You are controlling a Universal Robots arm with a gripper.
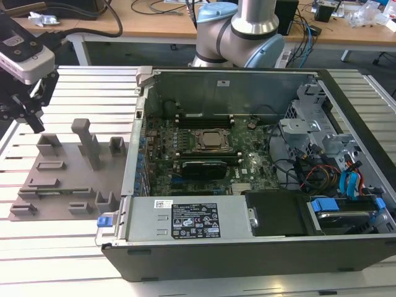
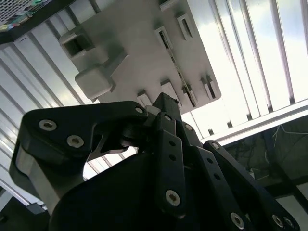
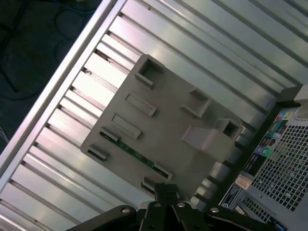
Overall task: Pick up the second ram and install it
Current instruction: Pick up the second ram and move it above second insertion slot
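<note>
The second ram [image 3: 136, 155] is a thin green stick standing on edge in a slot of the grey holder plate [image 3: 166, 127]. In the exterior view that ram [image 1: 59, 191] is a dark line near the front of the plate [image 1: 65, 176], at the exterior view's left. My gripper [image 1: 29, 116] hangs above the plate's far left corner, well clear of it. Its black fingers [image 3: 166, 191] meet at a point with nothing between them. In the second wrist view the gripper [image 2: 166, 103] points down at the plate, and the ram [image 2: 177, 73] lies just beyond its tip.
The open computer case [image 1: 142, 185] stands to the right of the plate, with the motherboard [image 1: 247, 164] and processor socket [image 1: 212, 140] inside. Black memory slots [image 1: 204, 116] run beside the socket. A tall grey post [image 1: 86, 139] rises from the plate. Everything rests on a slatted metal table [image 1: 68, 247].
</note>
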